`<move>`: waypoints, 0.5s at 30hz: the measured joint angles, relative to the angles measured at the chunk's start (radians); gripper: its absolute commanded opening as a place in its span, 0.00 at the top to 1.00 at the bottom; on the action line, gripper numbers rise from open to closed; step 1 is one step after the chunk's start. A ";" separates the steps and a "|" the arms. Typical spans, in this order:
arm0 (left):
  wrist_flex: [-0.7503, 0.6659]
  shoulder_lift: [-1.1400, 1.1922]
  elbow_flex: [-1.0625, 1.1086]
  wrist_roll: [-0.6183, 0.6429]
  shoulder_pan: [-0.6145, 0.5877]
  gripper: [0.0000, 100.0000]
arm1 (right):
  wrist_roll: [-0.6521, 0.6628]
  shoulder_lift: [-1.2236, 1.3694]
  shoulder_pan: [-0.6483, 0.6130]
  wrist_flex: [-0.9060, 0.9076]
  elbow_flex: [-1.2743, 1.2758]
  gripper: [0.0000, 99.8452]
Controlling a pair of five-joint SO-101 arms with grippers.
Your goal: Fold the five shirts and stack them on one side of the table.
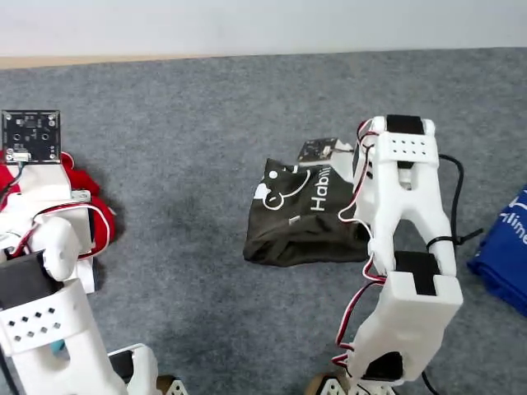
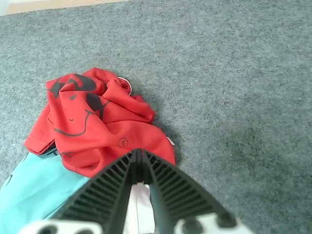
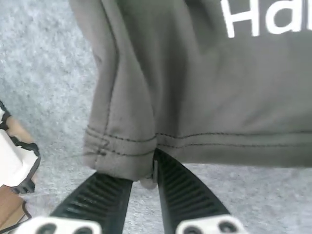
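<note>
At the table's left edge a crumpled red cotton shirt (image 2: 97, 122) lies on a teal one (image 2: 29, 190). The left gripper (image 2: 139, 158) hangs over it, jaws together. Mid-table, the right gripper (image 3: 153, 170) is pinched on the stitched hem of the bunched black printed shirt (image 1: 296, 218). That hem is best carried low and straight so the fold lands square, clear of the blue shirt (image 1: 506, 255) at the right.

Crumpled red shirt on grey mat, ahead of the left gripper.

The left gripper (image 2: 138, 154) hangs with its black ribbed fingertips pressed together, just at the near edge of the red shirt (image 2: 97, 122). The red shirt lies bunched, overlapping a teal shirt (image 2: 29, 190) beside it. White fabric (image 2: 138, 207), possibly another shirt, shows between the fingers. Grey mat (image 2: 234, 97) surrounds them.
</note>
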 measured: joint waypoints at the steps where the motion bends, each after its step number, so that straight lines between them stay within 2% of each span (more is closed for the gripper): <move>1: 0.000 0.000 0.000 0.000 0.000 0.99 | 0.002 0.000 0.002 0.000 0.006 0.97; 7: 0.000 0.000 0.000 0.000 0.000 0.99 | -0.006 0.000 0.003 0.000 0.009 0.79; 15: 0.000 0.000 0.000 0.000 0.000 0.99 | -0.158 -0.100 0.008 0.000 -0.058 0.78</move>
